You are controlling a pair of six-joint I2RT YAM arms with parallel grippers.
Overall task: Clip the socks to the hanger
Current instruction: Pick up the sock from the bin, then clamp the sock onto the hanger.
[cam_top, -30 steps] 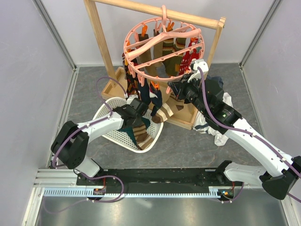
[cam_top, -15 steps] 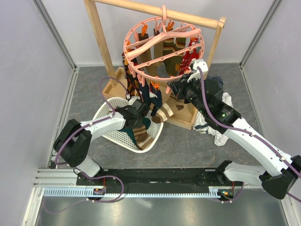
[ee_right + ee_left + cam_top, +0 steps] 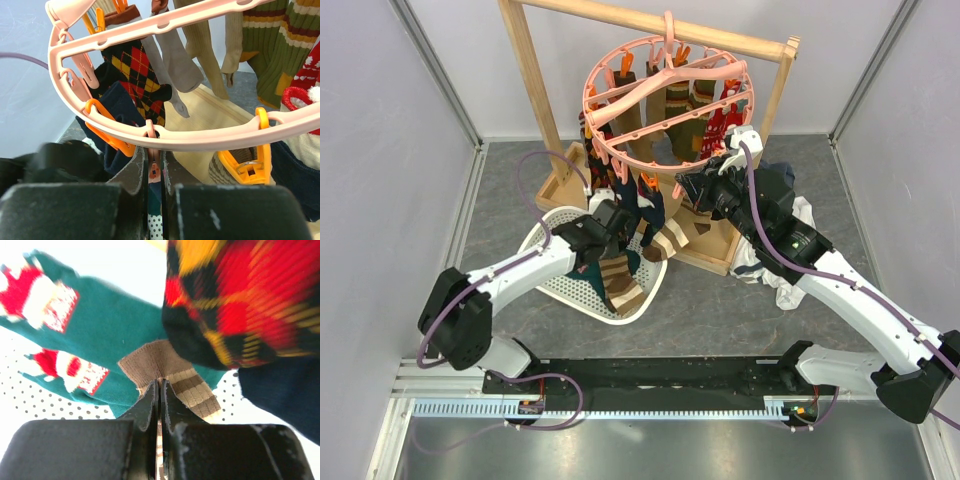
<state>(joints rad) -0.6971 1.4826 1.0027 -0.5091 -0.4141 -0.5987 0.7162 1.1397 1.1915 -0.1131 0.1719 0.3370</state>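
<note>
The pink ring hanger (image 3: 665,100) hangs from the wooden rack with several socks clipped to it. My right gripper (image 3: 692,185) is at its near rim, shut on a pink clip (image 3: 155,131) hanging under the ring (image 3: 210,141). An orange clip (image 3: 247,162) hangs to the right. My left gripper (image 3: 610,225) is shut on the cuff of a brown-striped sock (image 3: 192,386), which hangs over the basket (image 3: 620,285). A teal sock with red and white pattern (image 3: 100,335) lies below it. A red argyle sock (image 3: 240,300) and a navy sock (image 3: 280,390) hang close by.
A white mesh basket (image 3: 545,240) sits on the floor under my left gripper. The wooden rack frame (image 3: 530,90) and its base tray (image 3: 715,250) stand behind it. White and grey garments (image 3: 790,275) lie at the right under my right arm.
My left gripper has risen a little toward the hanger with the brown-striped sock, and its arm has swung out to the left. My right gripper has stayed on the clip.
</note>
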